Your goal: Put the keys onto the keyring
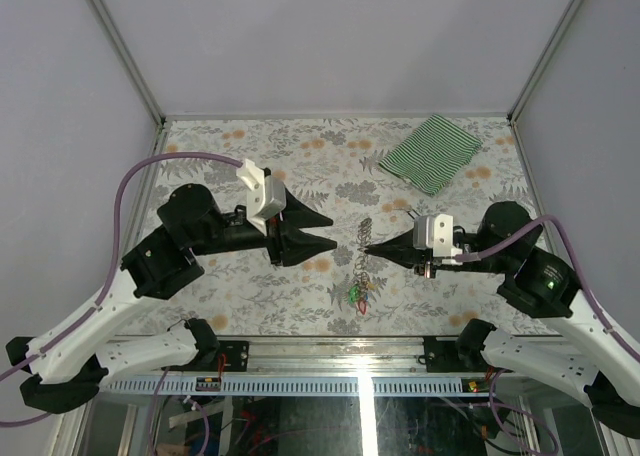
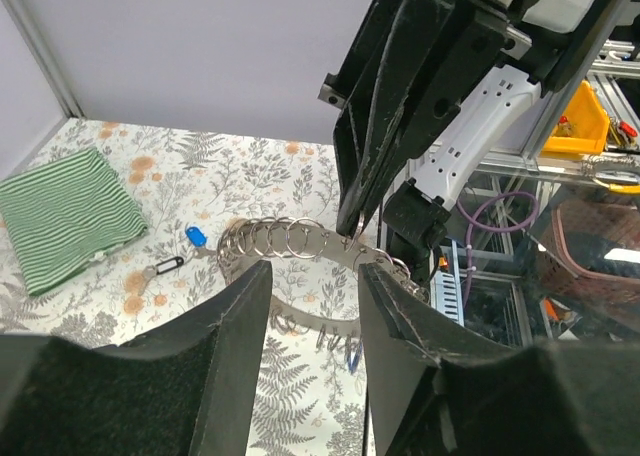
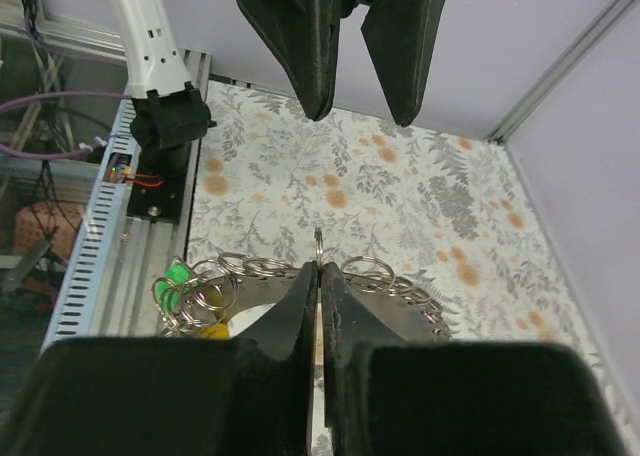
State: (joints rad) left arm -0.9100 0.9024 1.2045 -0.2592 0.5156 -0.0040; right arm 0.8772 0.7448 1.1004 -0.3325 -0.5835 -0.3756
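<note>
My right gripper (image 3: 319, 274) is shut on the keyring (image 3: 400, 284), a grey metal band hung with several small rings, and holds it off the table. Keys with green and yellow tags (image 3: 180, 281) hang at its near end. From above, the keyring (image 1: 362, 238) dangles from the right fingertips (image 1: 372, 247), with tagged keys (image 1: 357, 294) at the bottom. My left gripper (image 2: 315, 286) is open just short of the keyring (image 2: 290, 241), nothing between its fingers. A blue-tagged key (image 2: 196, 236) and a black-tagged key (image 2: 168, 267) lie on the table beyond.
A folded green-striped cloth (image 1: 431, 152) lies at the back right of the floral table (image 1: 250, 156). Frame posts rise at the back corners. The metal rail (image 1: 330, 361) with both arm bases runs along the near edge.
</note>
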